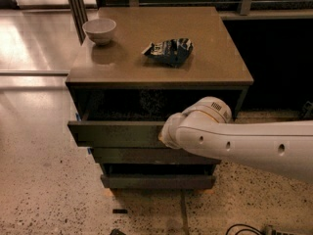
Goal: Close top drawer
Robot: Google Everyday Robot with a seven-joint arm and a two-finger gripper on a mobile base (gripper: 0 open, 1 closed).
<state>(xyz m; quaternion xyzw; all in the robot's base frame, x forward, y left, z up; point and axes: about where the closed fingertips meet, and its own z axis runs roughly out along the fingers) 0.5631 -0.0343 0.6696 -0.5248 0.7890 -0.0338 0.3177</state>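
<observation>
The top drawer [117, 133] stands pulled out toward the near side of the cabinet [239, 94], with its long front panel running left to right. The tool [165, 133] is at the middle of that panel, seemingly against its near face. The drawer therefore lies straight beyond the tool, and the push should go toward the far side. The white arm [244, 146] covers the tool's shut end, so I cannot tell whether it holds anything. The drawer's inside is lost in shadow.
</observation>
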